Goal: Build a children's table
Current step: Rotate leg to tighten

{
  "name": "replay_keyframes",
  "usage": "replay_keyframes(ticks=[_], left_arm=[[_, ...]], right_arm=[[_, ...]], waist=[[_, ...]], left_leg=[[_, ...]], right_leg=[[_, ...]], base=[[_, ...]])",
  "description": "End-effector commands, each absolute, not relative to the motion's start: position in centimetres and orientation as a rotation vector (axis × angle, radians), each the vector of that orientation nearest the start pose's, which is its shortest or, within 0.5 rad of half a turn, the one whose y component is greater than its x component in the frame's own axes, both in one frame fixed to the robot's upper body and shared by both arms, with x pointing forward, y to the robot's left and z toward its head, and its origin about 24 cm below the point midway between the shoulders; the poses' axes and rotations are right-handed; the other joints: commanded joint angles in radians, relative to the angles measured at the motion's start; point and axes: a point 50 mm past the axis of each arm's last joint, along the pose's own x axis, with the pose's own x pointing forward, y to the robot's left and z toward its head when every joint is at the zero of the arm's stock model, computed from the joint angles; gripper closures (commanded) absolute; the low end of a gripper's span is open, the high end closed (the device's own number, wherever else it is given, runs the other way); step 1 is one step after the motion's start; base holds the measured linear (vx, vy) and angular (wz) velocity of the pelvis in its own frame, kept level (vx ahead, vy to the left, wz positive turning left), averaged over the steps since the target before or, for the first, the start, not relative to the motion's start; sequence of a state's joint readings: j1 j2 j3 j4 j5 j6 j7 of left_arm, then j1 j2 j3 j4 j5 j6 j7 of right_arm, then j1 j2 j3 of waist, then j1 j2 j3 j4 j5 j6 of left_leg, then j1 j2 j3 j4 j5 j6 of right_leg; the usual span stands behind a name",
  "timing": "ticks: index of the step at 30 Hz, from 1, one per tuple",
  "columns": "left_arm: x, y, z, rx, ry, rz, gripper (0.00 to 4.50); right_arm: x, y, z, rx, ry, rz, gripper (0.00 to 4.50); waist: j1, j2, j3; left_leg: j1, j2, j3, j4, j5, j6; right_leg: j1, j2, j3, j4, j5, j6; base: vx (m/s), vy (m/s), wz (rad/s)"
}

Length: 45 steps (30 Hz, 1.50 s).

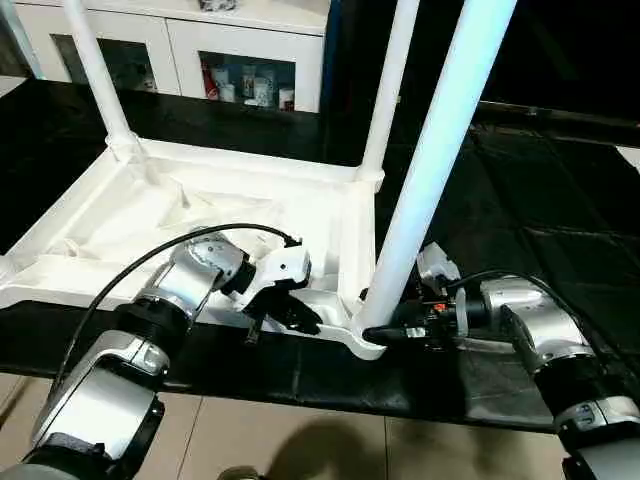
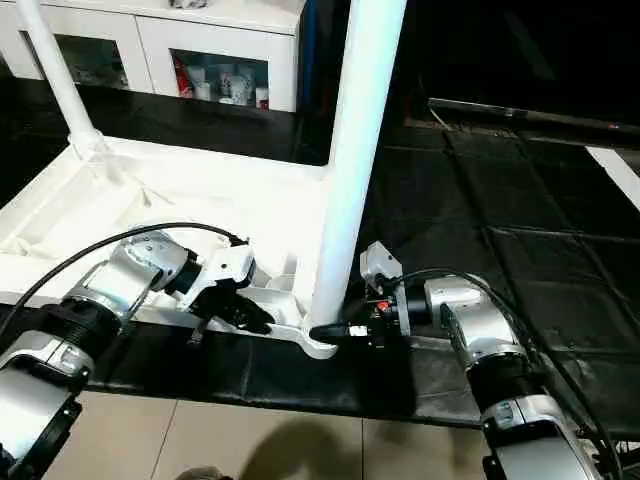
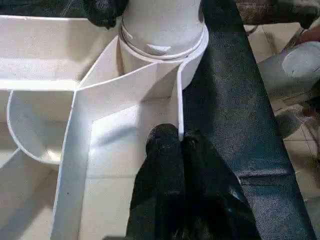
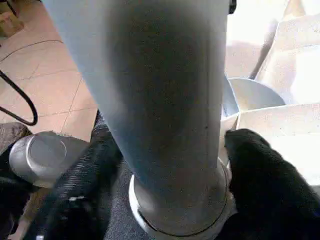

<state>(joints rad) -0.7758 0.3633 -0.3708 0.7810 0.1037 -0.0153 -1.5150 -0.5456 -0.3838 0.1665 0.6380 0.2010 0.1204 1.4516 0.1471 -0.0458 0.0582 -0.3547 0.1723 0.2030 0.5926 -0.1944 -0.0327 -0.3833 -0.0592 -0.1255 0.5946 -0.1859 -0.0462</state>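
At the far left of the left eye view, the left arm's silver forearm (image 1: 150,310) rises from the lower left corner toward the frame's centre. Its left gripper (image 1: 290,312) sits low and centre-left, black fingers pressed together and pinching the near rim wall of the children's table (image 1: 120,215). In the left wrist view the two fingers (image 3: 170,170) meet on either side of that thin white wall, just short of the corner socket.

The table lies upside down on a black mat (image 1: 520,200), its ribbed underside facing up across the left half of the frame. One leg (image 1: 100,80) stands in the far-left socket at upper left, another leg (image 1: 390,90) in the far-right socket at upper centre.

Right of centre, the near leg (image 1: 440,150) stands in the near-right socket and leans toward the upper right. The right gripper (image 1: 385,332) reaches in from the right at this leg's base, its fingers (image 4: 260,175) apart, one on each side of the leg where it enters the socket; whether they press on it cannot be told.

Behind, along the top left, stands a white cabinet (image 1: 250,40) with glass doors.
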Motion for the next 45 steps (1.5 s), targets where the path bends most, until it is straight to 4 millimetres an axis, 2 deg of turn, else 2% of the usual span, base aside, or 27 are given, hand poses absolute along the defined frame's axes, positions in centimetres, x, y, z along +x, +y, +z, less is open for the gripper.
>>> replay_keyframes(ticks=[1,7,12,13,14,15,16,17,19,20,21,22,23,24,25,26,27,28,29,31,33,35,36,39,43,44,45], left_arm=[[32.0,11.7,6.8,0.590,0.582,-1.739,4.50],[32.0,11.8,6.8,0.590,0.584,-1.734,4.50],[32.2,11.6,6.6,0.540,0.587,-1.683,4.50],[32.3,11.4,6.4,0.534,0.584,-1.664,4.50],[32.4,11.2,6.3,0.527,0.589,-1.634,4.50],[32.6,11.0,6.1,0.521,0.595,-1.604,4.50],[32.8,10.5,5.8,0.513,0.588,-1.563,4.50],[33.2,9.6,5.5,0.467,0.573,-1.483,4.50],[33.4,9.1,5.5,0.438,0.564,-1.444,4.50],[33.7,8.6,5.4,0.409,0.558,-1.397,4.50],[34.2,7.9,5.5,0.372,0.551,-1.327,4.50],[34.5,7.4,5.5,0.349,0.545,-1.271,4.50],[34.6,7.4,5.5,0.347,0.545,-1.264,4.50],[35.0,7.0,5.6,0.327,0.537,-1.206,4.50],[35.5,6.5,5.8,0.305,0.523,-1.129,4.50],[36.0,5.8,6.2,0.263,0.501,-1.050,4.50],[36.1,5.5,6.3,0.245,0.492,-1.031,4.50],[36.3,5.2,6.5,0.230,0.482,-1.011,4.50],[36.4,5.0,6.7,0.222,0.472,-0.998,4.50],[36.4,4.7,6.9,0.216,0.463,-0.996,4.50],[36.4,4.7,7.0,0.230,0.469,-1.013,4.50],[36.3,4.8,6.9,0.243,0.472,-1.023,4.50],[36.3,5.2,6.8,0.262,0.477,-1.036,4.50],[36.2,6.2,6.5,0.301,0.493,-1.063,4.50],[36.1,7.3,6.3,0.331,0.515,-1.088,4.50],[36.0,8.0,6.3,0.353,0.529,-1.114,4.50],[36.0,8.0,6.3,0.353,0.529,-1.114,4.50]], right_arm=[[30.5,-15.4,5.6,-0.047,0.373,1.499,1.43],[30.6,-15.2,5.5,-0.041,0.368,1.507,2.03],[30.3,-14.7,5.2,0.006,0.357,1.496,2.27],[30.2,-14.5,5.0,0.017,0.362,1.483,2.33],[30.2,-14.4,4.8,0.026,0.373,1.458,2.35],[30.3,-14.2,4.6,0.031,0.381,1.427,2.37],[30.5,-13.8,4.4,0.042,0.382,1.378,2.37],[30.9,-13.0,4.1,0.046,0.374,1.273,2.39],[31.2,-12.6,3.9,0.050,0.378,1.214,2.40],[31.5,-12.2,3.7,0.055,0.387,1.148,2.43],[32.0,-11.6,3.5,0.054,0.401,1.054,2.43],[32.2,-11.1,3.3,0.049,0.410,0.998,2.45],[32.3,-11.1,3.3,0.048,0.411,0.991,2.46],[32.5,-10.5,3.2,0.047,0.413,0.947,2.47],[32.8,-9.6,3.3,0.053,0.405,0.901,2.49],[33.2,-8.6,3.4,0.062,0.413,0.843,2.49],[33.4,-8.2,3.4,0.067,0.421,0.815,2.49],[33.5,-7.8,3.4,0.077,0.428,0.792,2.49],[33.6,-7.4,3.5,0.081,0.428,0.782,2.49],[33.7,-6.9,3.8,0.093,0.417,0.778,2.49],[33.8,-6.7,4.1,0.119,0.392,0.782,1.98],[33.8,-6.6,4.2,0.125,0.386,0.787,1.83],[33.7,-6.8,4.2,0.115,0.379,0.799,1.76],[33.4,-7.7,4.1,0.084,0.354,0.812,1.57],[33.0,-9.3,3.9,0.063,0.355,0.845,1.09],[32.8,-10.4,3.9,0.073,0.364,0.864,1.00],[32.8,-10.4,3.9,0.073,0.364,0.864,0.90]], waist=[[-0.006,0.000,-0.066],[-0.006,0.001,-0.067],[-0.006,0.000,-0.066],[-0.007,0.005,-0.066],[-0.008,0.004,-0.064],[-0.009,0.008,-0.063],[-0.011,0.006,-0.060],[-0.014,0.011,-0.058],[-0.019,0.007,-0.057],[-0.023,0.006,-0.057],[-0.027,0.009,-0.054],[-0.034,0.009,-0.052],[-0.045,0.009,-0.048],[-0.053,0.006,-0.046],[-0.055,0.011,-0.047],[-0.064,0.010,-0.049],[-0.070,0.010,-0.051],[-0.075,0.007,-0.054],[-0.074,0.008,-0.054],[-0.072,0.008,-0.055],[-0.068,0.008,-0.056],[-0.065,0.008,-0.059],[-0.063,0.008,-0.058],[-0.059,0.011,-0.058],[-0.056,0.009,-0.060],[-0.056,0.008,-0.061],[-0.054,0.008,-0.062]], left_leg=[[0.013,0.092,-0.039,-0.066,-0.123,0.051],[0.015,0.093,-0.038,-0.065,-0.122,0.050],[0.015,0.092,-0.038,-0.065,-0.130,0.046],[0.014,0.093,-0.039,-0.066,-0.136,0.042],[0.017,0.094,-0.040,-0.068,-0.148,0.038],[0.018,0.093,-0.041,-0.068,-0.155,0.035],[0.021,0.093,-0.041,-0.070,-0.172,0.026],[0.025,0.090,-0.042,-0.070,-0.196,0.012],[0.029,0.088,-0.046,-0.071,-0.217,-0.001],[0.027,0.084,-0.048,-0.071,-0.221,-0.006],[0.031,0.083,-0.050,-0.071,-0.236,-0.006],[0.030,0.083,-0.050,-0.072,-0.246,-0.009],[0.039,0.083,-0.055,-0.073,-0.290,-0.019],[0.041,0.077,-0.057,-0.069,-0.320,-0.018],[0.042,0.076,-0.058,-0.068,-0.325,-0.021],[0.044,0.076,-0.061,-0.069,-0.337,-0.020],[0.047,0.077,-0.064,-0.069,-0.344,-0.023],[0.036,0.079,-0.067,-0.076,-0.330,-0.018],[0.030,0.082,-0.067,-0.079,-0.316,-0.013],[0.035,0.082,-0.062,-0.079,-0.303,-0.003],[0.032,0.082,-0.059,-0.080,-0.271,0.007],[0.030,0.087,-0.056,-0.082,-0.243,0.011],[0.029,0.086,-0.053,-0.081,-0.227,0.015],[0.029,0.083,-0.049,-0.079,-0.210,0.023],[0.026,0.082,-0.047,-0.079,-0.184,0.038],[0.023,0.082,-0.047,-0.079,-0.173,0.044],[0.024,0.082,-0.045,-0.077,-0.162,0.050]], right_leg=[[0.046,-0.133,0.081,-0.072,-0.268,-0.161],[0.045,-0.133,0.081,-0.071,-0.251,-0.171],[0.046,-0.134,0.082,-0.074,-0.271,-0.167],[0.046,-0.134,0.082,-0.076,-0.278,-0.164],[0.044,-0.133,0.082,-0.078,-0.293,-0.160],[0.044,-0.133,0.081,-0.079,-0.304,-0.159],[0.042,-0.134,0.081,-0.086,-0.339,-0.151],[0.039,-0.134,0.082,-0.092,-0.384,-0.141],[0.039,-0.137,0.079,-0.101,-0.441,-0.124],[0.042,-0.137,0.077,-0.105,-0.479,-0.107],[0.039,-0.139,0.075,-0.113,-0.514,-0.094],[0.037,-0.136,0.074,-0.116,-0.528,-0.089],[0.031,-0.136,0.068,-0.124,-0.578,-0.079],[0.034,-0.138,0.061,-0.134,-0.631,-0.059],[0.035,-0.140,0.060,-0.135,-0.643,-0.053],[0.034,-0.140,0.056,-0.143,-0.656,-0.042],[0.034,-0.138,0.052,-0.142,-0.639,-0.044],[0.045,-0.139,0.052,-0.138,-0.603,-0.045],[0.047,-0.141,0.055,-0.136,-0.573,-0.048],[0.041,-0.142,0.063,-0.135,-0.534,-0.061],[0.043,-0.142,0.070,-0.126,-0.480,-0.081],[0.044,-0.141,0.076,-0.115,-0.412,-0.104],[0.044,-0.140,0.079,-0.110,-0.375,-0.120],[0.046,-0.141,0.084,-0.105,-0.341,-0.139],[0.053,-0.138,0.084,-0.099,-0.310,-0.144],[0.056,-0.137,0.084,-0.097,-0.299,-0.148],[0.056,-0.136,0.084,-0.097,-0.286,-0.150]], base=[[0.000,0.000,0.00],[0.000,0.000,0.00],[0.000,0.000,0.00],[0.000,0.000,0.00],[0.000,0.000,0.00],[0.000,0.000,0.00],[0.000,0.000,0.00],[0.000,0.000,0.00],[0.000,0.000,0.00],[0.000,0.000,0.00],[0.000,0.000,0.00],[0.000,0.000,0.00],[0.000,0.000,0.00],[0.000,0.000,0.00],[0.000,0.000,0.00],[0.000,0.000,0.00],[0.000,0.000,0.00],[0.000,0.000,0.00],[0.000,0.000,0.00],[0.000,0.000,0.00],[0.000,0.000,0.00],[0.000,0.000,0.00],[0.000,0.000,0.00],[0.000,0.000,0.00],[0.000,0.000,0.00],[0.000,0.000,0.00],[0.000,0.000,0.00]])
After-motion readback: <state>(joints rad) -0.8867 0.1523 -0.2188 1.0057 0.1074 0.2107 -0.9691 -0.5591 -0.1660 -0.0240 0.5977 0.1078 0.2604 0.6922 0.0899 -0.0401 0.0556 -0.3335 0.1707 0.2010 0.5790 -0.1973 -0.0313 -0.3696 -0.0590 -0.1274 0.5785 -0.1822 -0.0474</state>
